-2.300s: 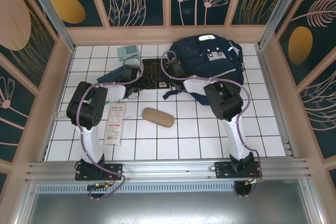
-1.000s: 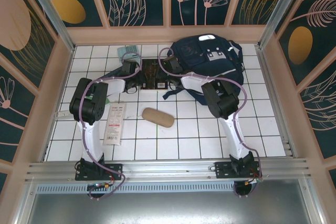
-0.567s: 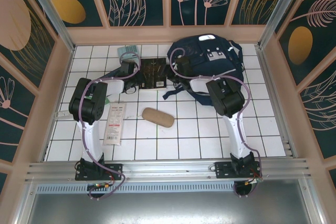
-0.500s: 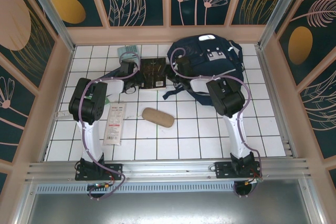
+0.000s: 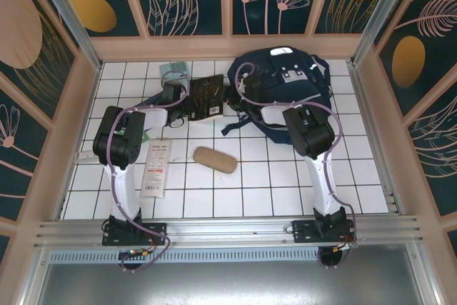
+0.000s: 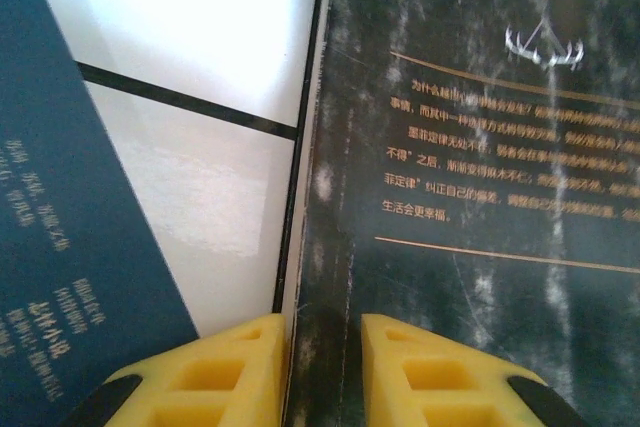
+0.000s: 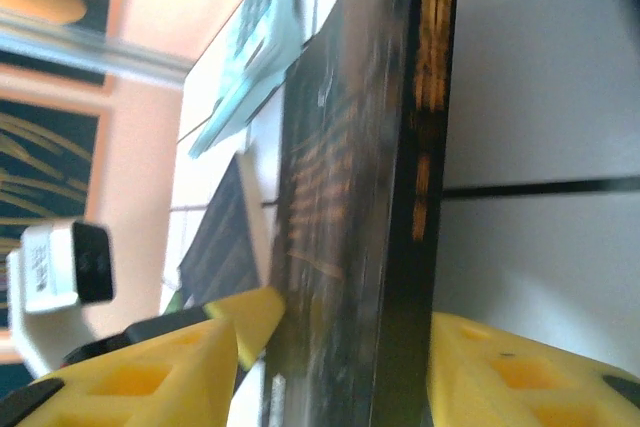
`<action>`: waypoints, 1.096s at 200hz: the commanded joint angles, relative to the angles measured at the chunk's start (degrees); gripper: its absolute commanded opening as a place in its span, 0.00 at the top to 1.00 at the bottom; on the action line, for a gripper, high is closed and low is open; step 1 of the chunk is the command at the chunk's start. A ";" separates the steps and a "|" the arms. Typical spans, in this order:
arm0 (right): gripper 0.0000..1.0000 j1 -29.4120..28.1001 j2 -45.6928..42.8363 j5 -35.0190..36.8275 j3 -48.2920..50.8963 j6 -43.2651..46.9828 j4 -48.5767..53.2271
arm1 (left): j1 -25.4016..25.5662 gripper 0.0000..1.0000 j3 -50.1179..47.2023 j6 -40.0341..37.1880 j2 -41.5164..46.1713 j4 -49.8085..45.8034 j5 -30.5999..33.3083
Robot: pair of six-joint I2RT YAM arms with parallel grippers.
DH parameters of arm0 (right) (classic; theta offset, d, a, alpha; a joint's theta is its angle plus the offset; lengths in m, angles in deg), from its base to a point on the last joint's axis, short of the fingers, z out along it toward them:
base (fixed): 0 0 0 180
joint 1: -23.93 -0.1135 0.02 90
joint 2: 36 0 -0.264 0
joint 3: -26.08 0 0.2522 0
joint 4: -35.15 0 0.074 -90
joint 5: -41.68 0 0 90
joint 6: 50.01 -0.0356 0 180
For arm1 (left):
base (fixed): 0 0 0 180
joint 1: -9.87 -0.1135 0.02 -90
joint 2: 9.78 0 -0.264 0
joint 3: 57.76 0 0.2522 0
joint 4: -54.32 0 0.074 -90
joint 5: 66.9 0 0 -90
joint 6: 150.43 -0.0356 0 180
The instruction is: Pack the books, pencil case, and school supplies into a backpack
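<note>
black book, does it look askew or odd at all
Yes. The black book is tilted up, not lying flat on the tiled table. The left hand pinches one edge, and the right hand straddles its spine.

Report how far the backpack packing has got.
Done: what the backpack already holds cannot be seen. In hand: the black book, tilted up, left gripper shut on one edge, right gripper straddling its spine. Left: pencil case, white packet, calculator and blue book lie on the table.
</note>
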 commanded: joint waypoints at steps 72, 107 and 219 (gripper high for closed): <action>0.60 -2.76 -0.73 -2.93 -4.78 8.65 10.57 | 1.66 0.74 -0.88 -0.92 -1.94 -1.64 -4.38; 0.96 -0.89 -0.99 -5.71 -3.56 7.68 7.45 | 1.66 0.72 -0.86 -1.33 -1.19 -1.82 -4.29; 1.00 0.41 -19.90 -0.83 15.86 5.81 -8.39 | 2.67 0.25 -3.23 0.16 11.29 0.21 -4.62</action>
